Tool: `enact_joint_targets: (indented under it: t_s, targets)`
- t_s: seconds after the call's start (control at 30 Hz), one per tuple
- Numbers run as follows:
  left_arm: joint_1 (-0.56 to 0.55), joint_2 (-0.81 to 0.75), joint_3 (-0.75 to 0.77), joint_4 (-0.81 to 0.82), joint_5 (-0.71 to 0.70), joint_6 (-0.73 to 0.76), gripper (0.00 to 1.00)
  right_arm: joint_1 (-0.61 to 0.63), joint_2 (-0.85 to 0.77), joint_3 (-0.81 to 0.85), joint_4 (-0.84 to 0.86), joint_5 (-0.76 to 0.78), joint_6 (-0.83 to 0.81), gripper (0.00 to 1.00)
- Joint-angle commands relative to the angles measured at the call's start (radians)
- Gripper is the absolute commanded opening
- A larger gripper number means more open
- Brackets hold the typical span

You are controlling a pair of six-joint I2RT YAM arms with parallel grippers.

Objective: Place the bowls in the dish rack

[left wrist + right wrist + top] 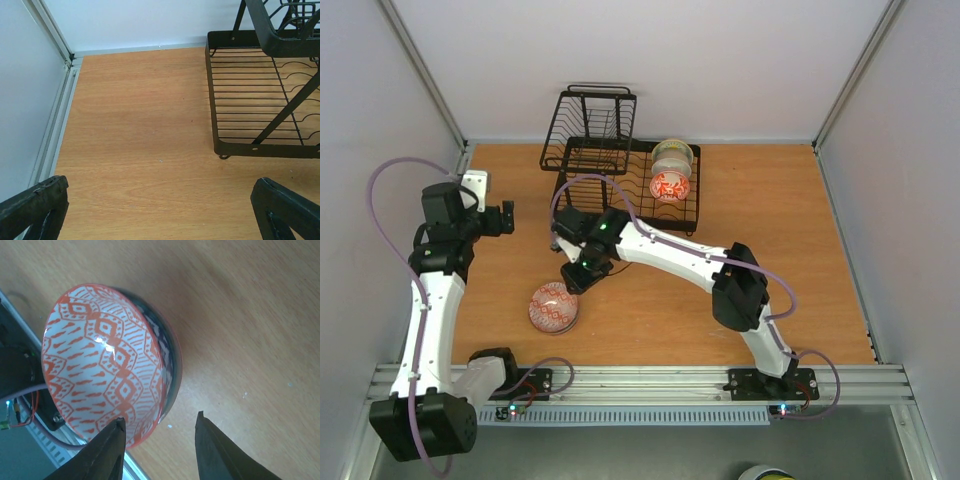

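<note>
Wooden bench (800, 250) between white walls. At my far left the left tool (160, 182) hangs with its fingers spread wide over bare wood, gripping nothing, near the left end of the rack. I would leave it parked there.

Next along, a red-and-white patterned bowl (105, 360) sits on the bench close to the front rail, well apart from the rack. The right tool (160, 420) hovers just beside it, fingers apart with wood and part of the bowl between them. The bowl's rim lies next to one finger (107, 455), in view inside the gap.

To take it cleanly, I judge I must lower the tool so one finger goes inside the rim and the other outside, then close gently. Glazed ceramic is slick, and a careless pinch could tip or skid the bowl. I can tell from here that it lies mouth up.

Further right, the dish rack (588, 150) already carries a cream bowl (672, 155) and a red patterned bowl (670, 186) in its right part. I would aim for a free slot left of them and lift high enough to pass the wire edge.
</note>
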Motion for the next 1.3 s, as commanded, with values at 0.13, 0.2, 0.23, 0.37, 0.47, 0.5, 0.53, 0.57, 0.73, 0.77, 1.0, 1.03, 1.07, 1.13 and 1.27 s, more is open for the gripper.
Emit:
enact_joint_targets:
  t_s: [0.13,0.2,0.23,0.37,0.47,0.5,0.53,0.57,0.73,0.77,1.0,1.03,1.07,1.13,1.27]
  targets:
    - [0.004,0.009,0.029,0.014,0.025,-0.01,0.99,0.018,0.089,0.096,-0.047,-0.001,-0.031,0.35]
    - [0.004,0.011,0.03,0.014,0.026,-0.01,0.99,0.022,0.105,0.11,-0.059,0.0,-0.034,0.32]
    - [0.004,0.01,0.03,0.014,0.026,-0.01,0.99,0.024,0.111,0.115,-0.063,0.001,-0.036,0.3]
    - [0.004,0.01,0.033,0.009,0.033,-0.011,0.99,0.034,0.127,0.126,-0.077,0.016,-0.041,0.26]
    - [0.004,0.008,0.034,0.01,0.035,-0.011,0.99,0.039,0.138,0.132,-0.086,0.024,-0.044,0.24]
    - [0.004,0.008,0.035,0.009,0.035,-0.012,0.99,0.041,0.141,0.133,-0.09,0.026,-0.046,0.22]
    - [0.004,0.006,0.035,0.009,0.036,-0.012,0.99,0.042,0.144,0.134,-0.092,0.03,-0.049,0.2]
    - [0.004,0.006,0.035,0.008,0.036,-0.012,0.99,0.045,0.144,0.134,-0.096,0.034,-0.052,0.16]
    - [0.004,0.001,0.036,0.006,0.037,-0.013,0.99,0.055,0.125,0.132,-0.114,0.069,-0.076,0.01]
    - [0.004,0.0,0.036,0.005,0.038,-0.013,0.99,0.056,0.118,0.129,-0.114,0.075,-0.081,0.01]
    - [0.004,-0.001,0.036,0.008,0.036,-0.017,0.99,0.056,0.035,0.119,-0.085,0.135,-0.101,0.01]
    - [0.004,-0.002,0.036,0.007,0.036,-0.016,0.99,0.057,0.026,0.123,-0.082,0.142,-0.105,0.01]
    - [0.004,-0.004,0.037,0.007,0.036,-0.015,1.0,0.058,0.017,0.124,-0.075,0.146,-0.108,0.01]
    - [0.004,-0.005,0.039,0.005,0.035,-0.014,0.99,0.056,-0.008,0.123,-0.058,0.154,-0.116,0.01]
    - [0.003,-0.005,0.038,0.005,0.035,-0.015,0.99,0.056,-0.068,0.113,-0.03,0.188,-0.133,0.01]
